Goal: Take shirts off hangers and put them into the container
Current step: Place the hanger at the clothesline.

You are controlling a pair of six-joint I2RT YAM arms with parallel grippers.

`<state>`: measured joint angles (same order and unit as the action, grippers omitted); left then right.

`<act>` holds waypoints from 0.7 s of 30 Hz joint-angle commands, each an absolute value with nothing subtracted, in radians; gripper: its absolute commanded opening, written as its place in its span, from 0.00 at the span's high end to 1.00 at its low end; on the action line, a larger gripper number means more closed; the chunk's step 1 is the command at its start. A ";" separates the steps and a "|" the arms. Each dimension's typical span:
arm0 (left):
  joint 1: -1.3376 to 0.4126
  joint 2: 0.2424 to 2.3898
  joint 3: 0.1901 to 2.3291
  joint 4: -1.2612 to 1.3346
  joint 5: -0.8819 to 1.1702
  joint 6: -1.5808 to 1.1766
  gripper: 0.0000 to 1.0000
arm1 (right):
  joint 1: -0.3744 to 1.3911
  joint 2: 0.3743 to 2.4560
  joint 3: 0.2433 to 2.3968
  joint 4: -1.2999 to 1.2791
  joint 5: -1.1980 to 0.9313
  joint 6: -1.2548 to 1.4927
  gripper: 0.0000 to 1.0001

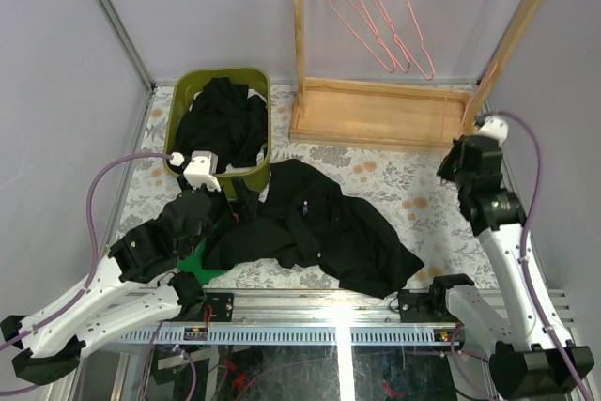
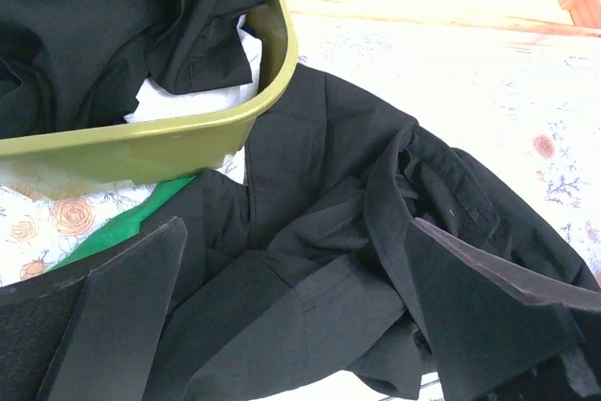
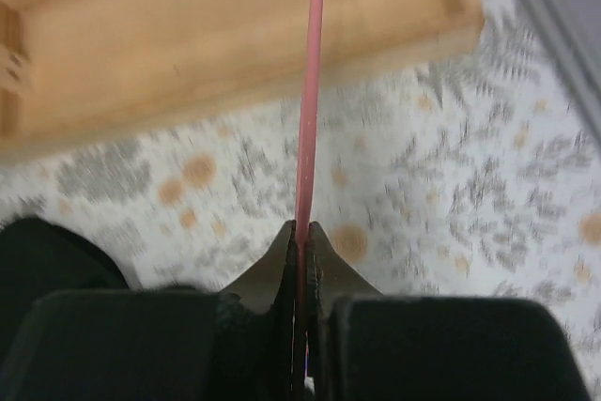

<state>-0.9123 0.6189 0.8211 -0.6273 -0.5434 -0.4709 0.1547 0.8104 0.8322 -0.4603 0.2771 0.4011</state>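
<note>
One black shirt [image 2: 329, 166] beneath left tool [image 2: 296, 232], hanger [image 3: 310, 91] in right tool [image 3: 302, 232]

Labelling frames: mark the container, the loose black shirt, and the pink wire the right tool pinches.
container [image 2: 141, 143]: left wrist view, near rim.
black shirt [image 1: 329, 223]: top view, middle.
pink wire [image 3: 310, 91]: right wrist view, shaft.

Black shirt [image 1: 319, 227] sprawls across centre; bare tabletop [image 1: 423, 204] right of it; rack base [image 1: 376, 115] blocks rear.

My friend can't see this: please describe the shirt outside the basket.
Find the olive-green basket, left on the flowered table. By its near corner lies a black shirt. Unlike the black one heaped inside, it is spread over the table.
</note>
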 commanded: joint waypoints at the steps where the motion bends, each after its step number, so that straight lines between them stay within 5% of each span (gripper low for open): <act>1: -0.904 0.604 0.808 -0.609 -0.561 -0.487 0.00 | 0.057 0.913 1.100 -0.371 0.128 0.277 1.00; 21: -0.859 0.601 0.800 -0.595 -0.492 -0.471 0.00 | 0.050 1.130 1.500 -0.387 0.009 -0.023 1.00</act>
